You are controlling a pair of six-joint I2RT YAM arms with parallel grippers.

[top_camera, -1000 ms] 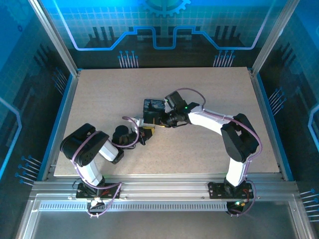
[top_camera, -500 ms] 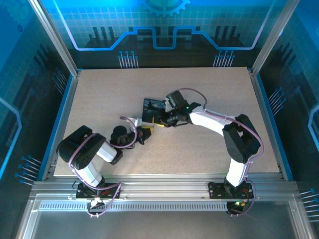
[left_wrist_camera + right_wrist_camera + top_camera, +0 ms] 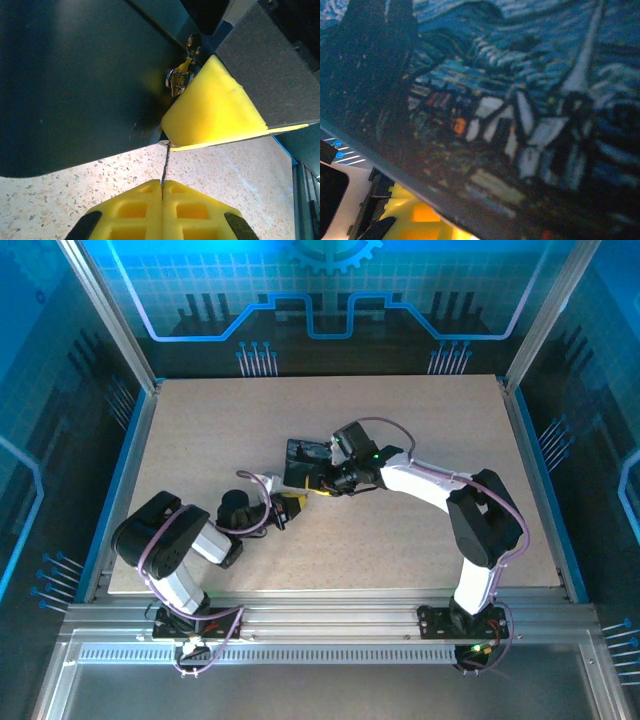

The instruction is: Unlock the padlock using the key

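Observation:
In the left wrist view my left gripper (image 3: 162, 183) is shut on the key (image 3: 164, 165), a thin dark sliver pointing up from between the yellow fingers. Its tip meets a small silvery ring under a yellow finger (image 3: 215, 107) of the right gripper. The padlock (image 3: 178, 80) peeks out brass and silver above that finger, against the dark box (image 3: 75, 75); its body is hidden. From above, the left gripper (image 3: 287, 506) and right gripper (image 3: 320, 488) meet at the box (image 3: 303, 460). Only one right finger (image 3: 415, 220) shows under the box's painted top (image 3: 520, 100).
The box sits mid-table, the two arms converging on its near side. Purple cables (image 3: 262, 480) loop along the left wrist. Bare speckled tabletop (image 3: 400, 540) stretches to the right and at the back, bounded by the blue frame rails.
The left arm has shifted slightly to the left, elbow and wrist together, with the key still in its fingers. The right arm and the box have stayed put.

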